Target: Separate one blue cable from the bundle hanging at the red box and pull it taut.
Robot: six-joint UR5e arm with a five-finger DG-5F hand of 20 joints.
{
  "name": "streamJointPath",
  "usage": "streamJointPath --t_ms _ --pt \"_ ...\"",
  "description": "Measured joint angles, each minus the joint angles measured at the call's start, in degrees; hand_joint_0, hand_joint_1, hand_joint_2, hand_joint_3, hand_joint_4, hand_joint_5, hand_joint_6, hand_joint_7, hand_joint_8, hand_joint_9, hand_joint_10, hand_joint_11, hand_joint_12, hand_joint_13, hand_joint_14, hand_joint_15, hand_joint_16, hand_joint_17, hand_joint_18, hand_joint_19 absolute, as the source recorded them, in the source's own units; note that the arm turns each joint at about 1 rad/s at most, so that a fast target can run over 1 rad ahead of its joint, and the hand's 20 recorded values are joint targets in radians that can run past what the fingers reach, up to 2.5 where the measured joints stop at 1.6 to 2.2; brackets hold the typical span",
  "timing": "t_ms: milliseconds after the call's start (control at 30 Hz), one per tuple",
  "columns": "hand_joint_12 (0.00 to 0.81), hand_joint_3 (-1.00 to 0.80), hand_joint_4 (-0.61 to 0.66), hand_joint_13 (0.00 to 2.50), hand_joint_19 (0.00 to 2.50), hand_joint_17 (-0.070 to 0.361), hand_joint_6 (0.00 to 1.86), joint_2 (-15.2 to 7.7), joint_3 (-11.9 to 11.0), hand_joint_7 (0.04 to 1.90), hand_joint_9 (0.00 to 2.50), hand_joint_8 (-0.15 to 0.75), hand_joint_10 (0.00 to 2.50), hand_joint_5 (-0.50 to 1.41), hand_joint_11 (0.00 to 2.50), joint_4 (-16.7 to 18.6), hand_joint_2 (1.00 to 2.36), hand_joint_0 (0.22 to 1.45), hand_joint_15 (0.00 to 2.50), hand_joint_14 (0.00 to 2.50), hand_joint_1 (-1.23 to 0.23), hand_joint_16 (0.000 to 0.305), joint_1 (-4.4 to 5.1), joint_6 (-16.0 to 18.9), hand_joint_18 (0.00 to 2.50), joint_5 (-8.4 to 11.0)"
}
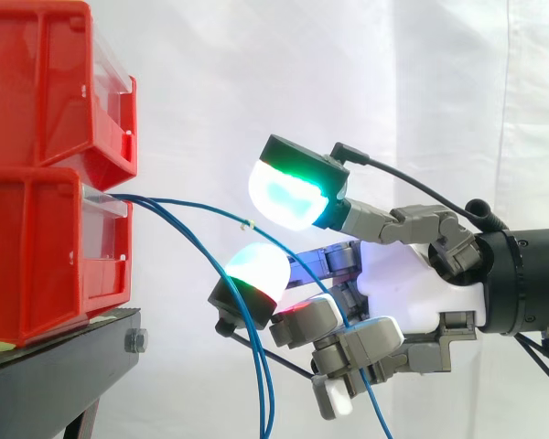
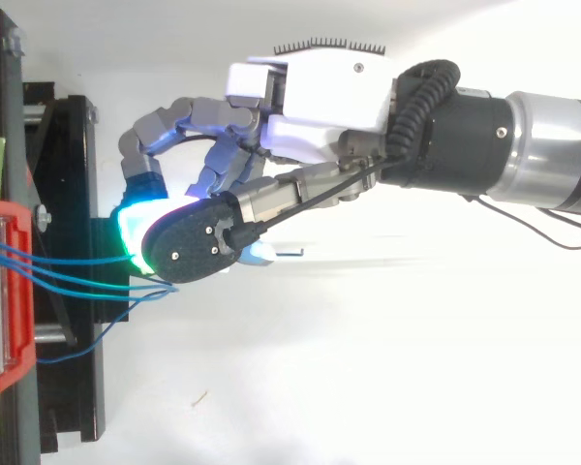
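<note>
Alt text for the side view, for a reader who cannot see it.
The robot hand reaches in from the right with fingers spread, and one blue cable arcs from the lower red bin through the gap between its glowing fingertip pads. Other blue cables droop below.

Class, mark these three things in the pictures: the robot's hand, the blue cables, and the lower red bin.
hand [image 1: 412, 279], side view, on its white palm.
blue cables [image 1: 201, 208], side view, on the upper strand between bin and hand.
lower red bin [image 1: 37, 256], side view, on its side wall.
</note>
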State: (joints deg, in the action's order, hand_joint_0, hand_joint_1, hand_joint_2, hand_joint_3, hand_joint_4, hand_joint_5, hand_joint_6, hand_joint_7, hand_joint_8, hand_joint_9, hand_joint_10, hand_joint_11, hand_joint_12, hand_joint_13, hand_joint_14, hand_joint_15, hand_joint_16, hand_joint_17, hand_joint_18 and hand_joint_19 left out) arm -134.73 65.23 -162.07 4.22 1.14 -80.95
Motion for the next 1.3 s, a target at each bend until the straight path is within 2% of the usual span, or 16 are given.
streamJointPath --t_ms 233,300,367,400,467,800,900,1000,1133,1200,1300 --pt "0.359 -0.50 0.19 1.47 0.71 0.133 0.72 0.00 -0.01 1.25 1.14 0.317 0.01 -0.20 1.67 0.01 1.00 0.51 1.96 0.00 -0.52 0.059 0.00 0.00 1.10 0.00" --pt "0.349 -0.50 0.18 1.47 0.72 0.130 0.72 0.00 -0.01 1.25 1.16 0.306 0.01 -0.20 1.78 0.04 1.00 0.52 1.99 0.01 -0.53 0.058 0.00 0.00 1.10 0.00" --pt "0.348 -0.50 0.18 1.44 0.74 0.129 0.73 0.00 0.00 1.25 1.17 0.310 0.01 -0.20 1.87 0.09 1.00 0.52 1.93 0.17 -0.53 0.057 0.00 0.00 1.11 0.00" --pt "0.349 -0.50 0.18 1.41 0.76 0.128 0.73 0.01 0.00 1.24 1.18 0.309 0.00 -0.21 2.00 0.09 1.00 0.52 1.87 0.43 -0.53 0.057 0.00 0.00 1.12 0.00" --pt "0.351 -0.50 0.18 1.40 0.78 0.128 0.74 0.02 -0.01 1.24 1.16 0.310 0.15 -0.21 1.98 0.11 1.00 0.52 1.83 0.51 -0.53 0.057 0.00 0.00 1.12 0.00" --pt "0.355 -0.50 0.20 1.38 0.79 0.129 0.75 0.04 0.01 1.22 1.12 0.313 0.31 -0.21 1.96 0.17 1.00 0.51 1.81 0.61 -0.54 0.057 0.01 0.00 1.15 -0.02" --pt "0.355 -0.50 0.19 1.36 0.80 0.130 0.75 0.01 0.00 1.21 1.11 0.321 0.38 -0.21 1.95 0.09 1.00 0.51 1.76 0.73 -0.53 0.058 0.01 0.00 1.15 -0.01" --pt "0.362 -0.50 0.21 1.34 0.82 0.132 0.75 0.04 -0.01 1.20 1.07 0.326 0.57 -0.22 1.94 0.03 1.00 0.50 1.67 0.97 -0.51 0.059 0.00 -0.08 1.17 -0.17" --pt "0.371 -0.50 0.21 1.33 0.84 0.132 0.76 0.29 -0.01 1.20 1.03 0.327 0.70 -0.22 1.99 -0.41 1.00 0.50 1.72 0.99 -0.52 0.059 0.02 -0.68 1.18 -0.32" --pt "0.372 -0.50 0.21 1.30 0.86 0.131 0.76 0.64 -0.01 1.20 0.95 0.331 0.97 -0.22 1.89 -1.03 1.00 0.51 1.71 1.06 -0.52 0.058 0.03 -1.15 1.17 -0.36" --pt "0.366 -0.50 0.20 1.28 0.88 0.129 0.75 1.32 -0.01 1.20 0.93 0.325 1.00 -0.22 1.86 -2.19 1.00 0.52 1.68 1.12 -0.52 0.057 0.02 -1.99 1.16 -0.39"
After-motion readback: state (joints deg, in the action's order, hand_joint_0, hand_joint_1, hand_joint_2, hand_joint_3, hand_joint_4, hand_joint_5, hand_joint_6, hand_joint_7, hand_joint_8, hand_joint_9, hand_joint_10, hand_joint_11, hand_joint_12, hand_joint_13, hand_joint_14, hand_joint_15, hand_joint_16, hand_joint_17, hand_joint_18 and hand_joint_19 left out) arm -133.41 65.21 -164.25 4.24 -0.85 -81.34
